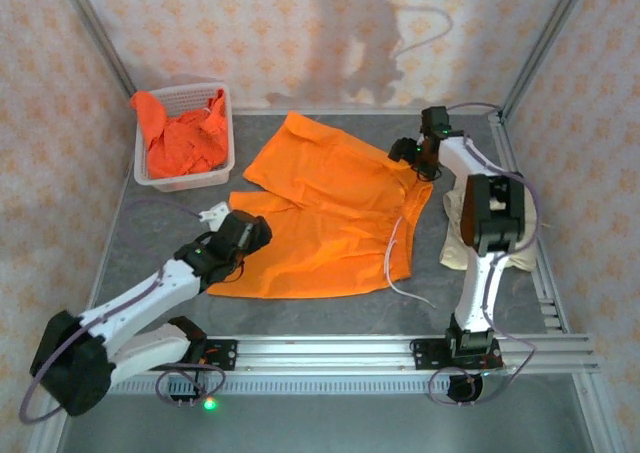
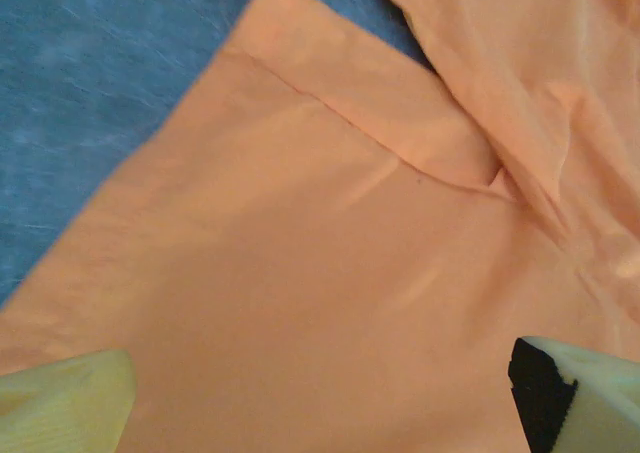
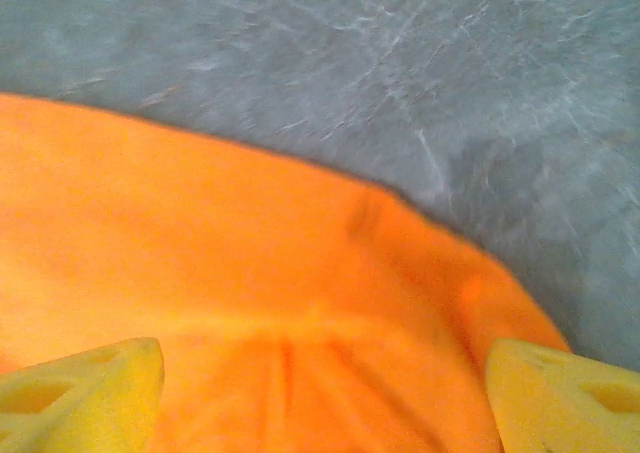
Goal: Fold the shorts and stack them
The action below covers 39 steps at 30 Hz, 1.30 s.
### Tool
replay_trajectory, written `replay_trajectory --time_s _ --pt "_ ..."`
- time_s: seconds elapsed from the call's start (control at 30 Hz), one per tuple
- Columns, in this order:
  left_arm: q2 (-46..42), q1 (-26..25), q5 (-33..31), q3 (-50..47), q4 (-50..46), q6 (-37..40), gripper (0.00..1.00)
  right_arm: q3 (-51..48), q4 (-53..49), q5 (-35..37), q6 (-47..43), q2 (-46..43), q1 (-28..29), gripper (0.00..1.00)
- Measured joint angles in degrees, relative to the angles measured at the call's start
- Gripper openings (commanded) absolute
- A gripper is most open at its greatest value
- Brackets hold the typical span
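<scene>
One pair of bright orange shorts lies spread flat in the middle of the grey table. My left gripper hovers low over its near-left leg, open, fingers wide apart with cloth under them. My right gripper is at the far-right waistband corner, open as well, its yellow fingers straddling the orange edge. A second orange pair is bunched in the basket. Beige shorts lie folded at the right, partly hidden by the right arm.
The white mesh basket stands at the back left. A white drawstring trails from the spread shorts toward the front rail. Patterned walls and metal frame posts close in the table. Bare mat lies behind the shorts.
</scene>
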Motion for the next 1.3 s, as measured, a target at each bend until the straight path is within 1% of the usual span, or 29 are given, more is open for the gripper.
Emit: replay_trajectory --time_s 0.2,0.3,0.33,0.47,0.57,0.73,0.83,0.9,1.0,1.1,1.2,1.3 --pt "-8.6 0.2 -2.0 -0.3 -11.3 -6.1 0.95 -13.4 4.7 -0.4 0.9 -22.9 0.6 0.85" --pt "-11.1 1.9 -1.4 -2.4 -15.3 -8.6 0.95 -19.6 6.1 -0.8 1.7 -31.1 1.4 0.86" --pt "-11.9 3.0 -0.9 -3.4 -16.2 -9.3 0.97 -21.5 6.3 -0.9 1.9 -33.0 1.7 0.85" --pt "-15.2 7.5 2.6 -8.7 -18.8 -11.5 0.95 -30.3 5.9 -1.3 3.0 -39.7 2.8 0.85" --pt "-16.9 8.9 4.9 -11.4 -19.7 -12.7 0.95 -36.0 5.3 -1.6 4.0 -44.0 3.1 0.85" --pt "-17.2 9.1 7.1 -13.3 -19.8 -14.4 0.9 -42.2 4.3 -2.1 5.1 -50.6 3.3 0.85" --pt "-16.5 9.1 7.9 -15.0 -18.8 -15.3 0.83 -43.8 3.8 -2.1 5.6 -53.0 3.4 0.85" --pt "-15.0 9.1 8.4 -16.0 -17.5 -15.7 0.77 -44.7 3.5 -2.4 6.1 -53.9 3.4 0.85" --pt "-12.6 9.2 7.9 -16.0 -17.1 -15.6 0.67 -45.8 3.3 -2.9 6.8 -54.9 3.6 0.85" --pt "-10.8 9.2 7.4 -15.6 -17.4 -15.1 0.6 -46.7 2.9 -3.2 7.3 -55.7 4.1 0.85" --pt "-9.3 9.2 7.0 -15.5 -17.6 -14.3 0.55 -47.6 2.2 -3.6 7.8 -56.5 4.6 0.85" --pt "-7.8 9.2 6.6 -15.2 -17.6 -13.8 0.54 -48.8 1.4 -3.8 8.3 -57.5 5.4 0.85"
